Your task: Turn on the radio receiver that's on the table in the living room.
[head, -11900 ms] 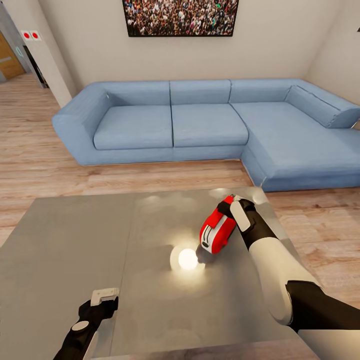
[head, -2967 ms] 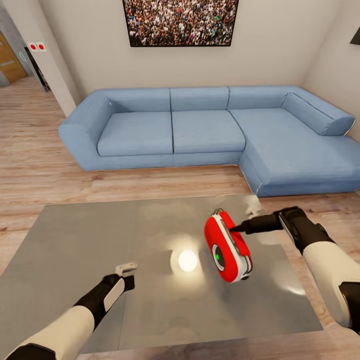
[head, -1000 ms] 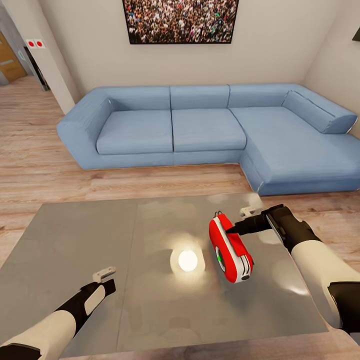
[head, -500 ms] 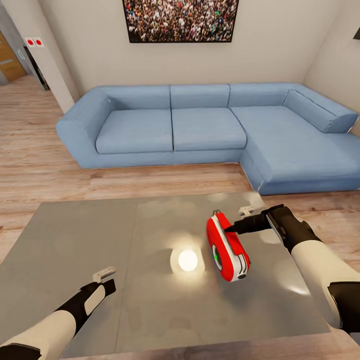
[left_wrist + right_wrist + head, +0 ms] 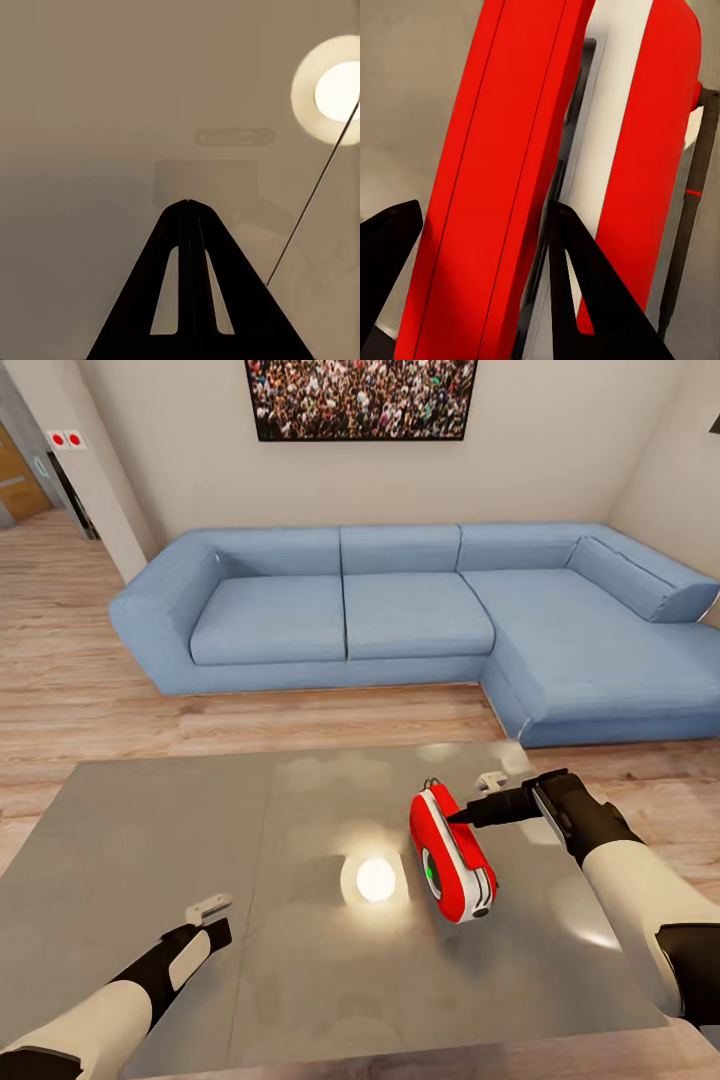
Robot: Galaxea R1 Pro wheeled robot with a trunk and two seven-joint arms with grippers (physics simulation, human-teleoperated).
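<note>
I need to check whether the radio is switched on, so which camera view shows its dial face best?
The head view: the radio receiver stands on edge on the table, its round dial lit green. The right wrist view shows its red and white edge close up between the right gripper fingers, no dial. The left wrist view shows tabletop.

Left hand (image 5: 212,908) low and forward – fingers pressed together, right hand (image 5: 468,817) extended, fingers spread.

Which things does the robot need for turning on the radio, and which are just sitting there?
Needed:
radio
table, which the radio stands on
right gripper, at the radio

Just sitting there:
sofa
photo on the wall
left gripper, shut over bare table
</note>
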